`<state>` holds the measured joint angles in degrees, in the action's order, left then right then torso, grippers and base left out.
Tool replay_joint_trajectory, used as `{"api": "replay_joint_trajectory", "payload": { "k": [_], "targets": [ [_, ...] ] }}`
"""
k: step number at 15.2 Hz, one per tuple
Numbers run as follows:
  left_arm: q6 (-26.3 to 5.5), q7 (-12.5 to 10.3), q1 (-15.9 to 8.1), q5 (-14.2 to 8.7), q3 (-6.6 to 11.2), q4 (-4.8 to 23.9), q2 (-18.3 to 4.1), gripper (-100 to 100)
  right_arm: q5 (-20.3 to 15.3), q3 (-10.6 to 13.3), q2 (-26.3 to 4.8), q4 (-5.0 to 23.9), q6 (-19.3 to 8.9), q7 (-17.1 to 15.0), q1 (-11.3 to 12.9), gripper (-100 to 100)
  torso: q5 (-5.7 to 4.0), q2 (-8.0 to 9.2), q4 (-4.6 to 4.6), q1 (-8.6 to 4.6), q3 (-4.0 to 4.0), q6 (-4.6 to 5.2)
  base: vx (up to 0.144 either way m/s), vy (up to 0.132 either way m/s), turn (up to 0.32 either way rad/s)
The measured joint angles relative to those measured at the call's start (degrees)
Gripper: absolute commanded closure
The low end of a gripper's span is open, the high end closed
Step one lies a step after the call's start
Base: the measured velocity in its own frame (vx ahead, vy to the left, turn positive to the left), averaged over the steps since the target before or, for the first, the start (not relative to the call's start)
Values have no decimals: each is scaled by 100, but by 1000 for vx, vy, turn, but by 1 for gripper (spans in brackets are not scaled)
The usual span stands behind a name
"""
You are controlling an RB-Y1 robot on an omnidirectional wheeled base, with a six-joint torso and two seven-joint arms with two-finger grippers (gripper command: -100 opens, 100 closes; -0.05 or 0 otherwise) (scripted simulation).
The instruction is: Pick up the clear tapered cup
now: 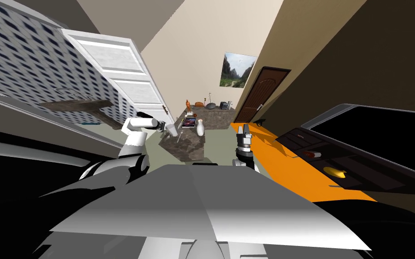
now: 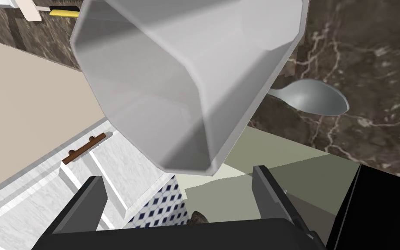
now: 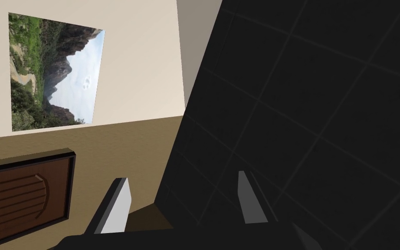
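The light grey, faceted tapered cup [image 2: 186, 87] is seen at the near left corner of the dark marbled surface [image 1: 193, 146], with a grey spoon [image 2: 320, 97] lying on the surface just beside it. The left tool [image 2: 177, 173] is held level at that corner with its fingers [image 2: 93, 199] spread wide. Nothing is gripped, and neither blade touches the cup.

The cup lies straight ahead of the left tool. In the left wrist view the rim of its wide open mouth comes close to the gap between the fingertips, and its narrower end lies away beyond them. Its long axis is therefore judged to run more along the fingers than across them, though the exact tilt cannot be told. A grasp would be made across the narrow end, and the flared walls could slip forward out of a weak hold.

The right tool [image 1: 245, 131] is raised at the far side of the chest, well apart from the cup, with its fingers also spread. The left arm is plainly the nearer one.
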<state>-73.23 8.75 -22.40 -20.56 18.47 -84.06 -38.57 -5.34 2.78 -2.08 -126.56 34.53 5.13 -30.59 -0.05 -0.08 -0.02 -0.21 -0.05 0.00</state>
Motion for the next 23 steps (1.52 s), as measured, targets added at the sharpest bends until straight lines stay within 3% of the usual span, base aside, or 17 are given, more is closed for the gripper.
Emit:
{"api": "replay_joint_trajectory", "payload": {
  "k": [15,23],
  "targets": [
    [-1704,294,-745,-314,185,840,-403,-100,0,0,0,0,0,0,0,0,3,-5,-1,11,-3,-1,29,-30,-21],
    [-2593,425,-987,-451,263,1190,-559,-100,0,-1,-1,0,0,0,0,0,5,-4,-1,20,-3,-2,35,-4,-13]
  ]
}}
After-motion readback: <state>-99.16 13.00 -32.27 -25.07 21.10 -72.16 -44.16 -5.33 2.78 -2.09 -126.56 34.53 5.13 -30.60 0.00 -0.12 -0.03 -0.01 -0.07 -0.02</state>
